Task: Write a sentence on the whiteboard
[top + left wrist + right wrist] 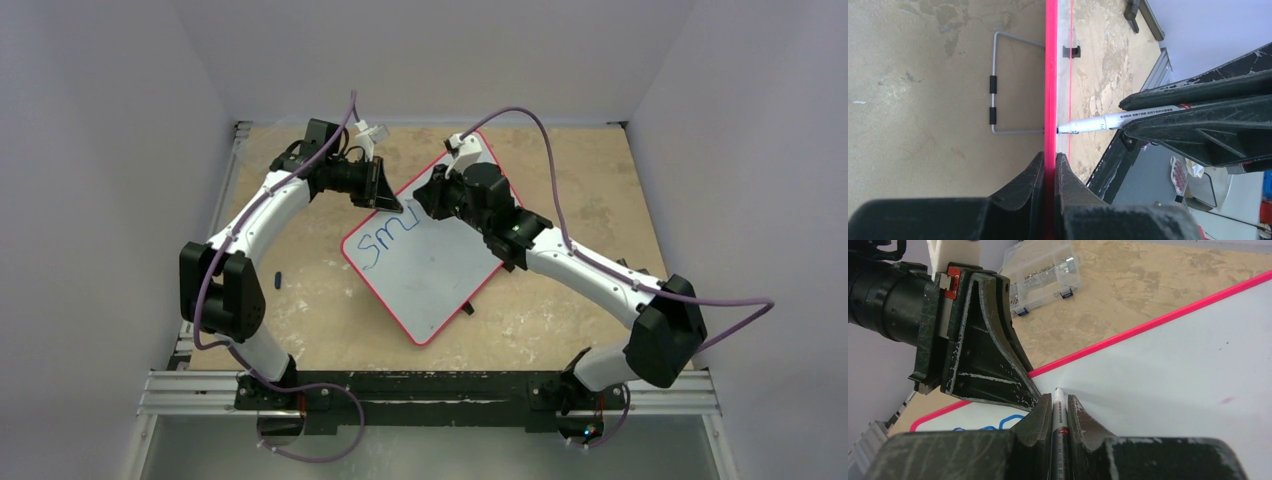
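The whiteboard [440, 280] lies slanted mid-table, white with a thin red rim. Blue marker letters reading "Smi" [385, 240] start the sentence near its far-left edge; they also show in the right wrist view [998, 427]. My left gripper [385, 200] is shut on the board's red rim [1050, 75], one finger on each face [1049, 157]. My right gripper [425, 195] is shut on a white marker [1059, 407], its tip on the board [1173, 365] just right of the letters. The marker [1113, 121] meets the board edge-on in the left wrist view.
A small clear plastic compartment box [1043, 272] sits on the tan table beyond the board's far edge. A small blue object [277, 278] lies left of the board. A grey wire stand [995, 85] with black sleeves hangs from the board's underside. Walls enclose the table.
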You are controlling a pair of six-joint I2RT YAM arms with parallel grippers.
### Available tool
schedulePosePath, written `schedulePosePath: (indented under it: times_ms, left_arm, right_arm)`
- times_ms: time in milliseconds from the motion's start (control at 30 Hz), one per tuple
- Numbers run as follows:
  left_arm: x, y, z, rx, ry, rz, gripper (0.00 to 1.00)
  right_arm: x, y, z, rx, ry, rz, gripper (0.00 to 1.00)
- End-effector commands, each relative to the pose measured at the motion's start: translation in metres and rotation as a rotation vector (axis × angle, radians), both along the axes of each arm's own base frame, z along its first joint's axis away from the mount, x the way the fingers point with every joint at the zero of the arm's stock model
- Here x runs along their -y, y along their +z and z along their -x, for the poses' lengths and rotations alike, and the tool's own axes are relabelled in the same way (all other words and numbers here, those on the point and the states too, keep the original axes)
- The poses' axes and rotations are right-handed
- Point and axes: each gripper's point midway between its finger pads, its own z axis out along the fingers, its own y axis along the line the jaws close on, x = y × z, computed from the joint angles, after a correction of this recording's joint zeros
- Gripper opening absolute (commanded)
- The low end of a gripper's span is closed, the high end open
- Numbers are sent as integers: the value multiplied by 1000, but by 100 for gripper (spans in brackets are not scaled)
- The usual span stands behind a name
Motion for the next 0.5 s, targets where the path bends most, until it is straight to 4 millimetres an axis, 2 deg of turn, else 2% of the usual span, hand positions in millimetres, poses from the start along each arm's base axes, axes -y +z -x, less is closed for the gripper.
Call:
schedulePosePath:
  times_ms: [0, 233, 467]
  left_arm:
    - [-2, 23, -5, 145, -9, -8, 0]
    - [-3, 23, -5, 147, -9, -10, 0]
    - [-3, 23, -5, 149, -8, -11, 0]
  right_arm:
    - [-7, 30, -10, 61, -3, -49, 0]
    - [-7, 20, -15, 50, -13, -25, 0]
    - [-3, 14, -8, 36, -9, -21, 0]
